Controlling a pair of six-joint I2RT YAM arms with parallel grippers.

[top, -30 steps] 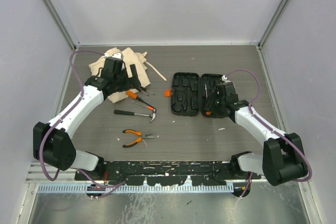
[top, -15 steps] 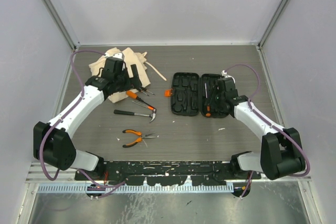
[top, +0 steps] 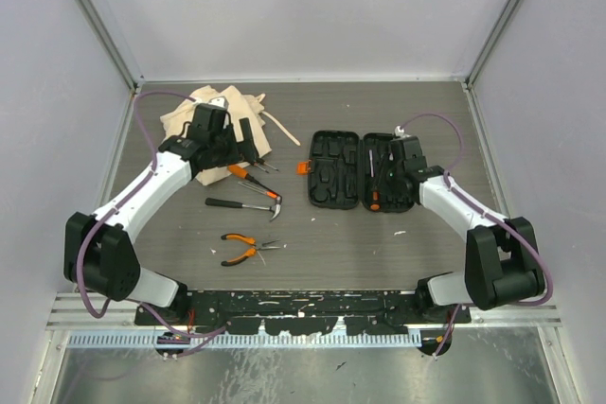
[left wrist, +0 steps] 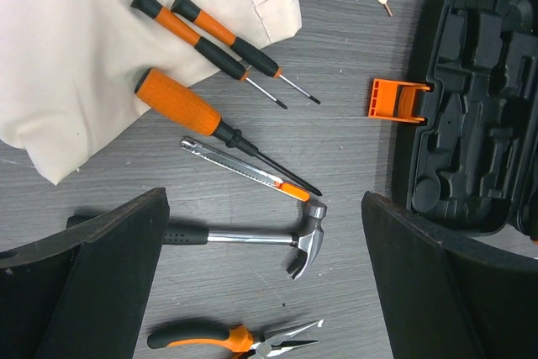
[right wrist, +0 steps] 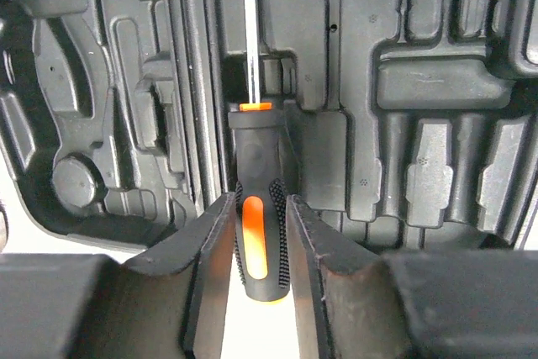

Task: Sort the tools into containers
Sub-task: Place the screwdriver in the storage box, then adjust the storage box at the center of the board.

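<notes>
The black tool case [top: 333, 169] lies open right of centre, orange latch [left wrist: 395, 98] on its left edge. My right gripper [right wrist: 261, 203] reaches into the case's right half [right wrist: 437, 81] and is shut on the black-and-orange handle of a screwdriver [right wrist: 256, 145] lying in a moulded slot. My left gripper [left wrist: 262, 208] hangs open above the tools just behind the claw hammer [left wrist: 252, 237], touching nothing. Around it lie orange-handled pliers [left wrist: 210, 340], a big orange screwdriver [left wrist: 181, 107], a utility knife [left wrist: 244, 170] and two slim screwdrivers [left wrist: 202, 39] resting on the beige cloth bag [left wrist: 84, 48].
The bag [top: 213, 113] sits at the back left, with a loose beige drawstring [top: 281, 128] trailing toward the case. Grey walls close in the table on three sides. The arm bases and a metal rail [top: 303, 314] line the near edge.
The right gripper has shifted slightly toward the back over the case and its jaws have narrowed onto the screwdriver handle. The left arm has barely moved and stays open.
</notes>
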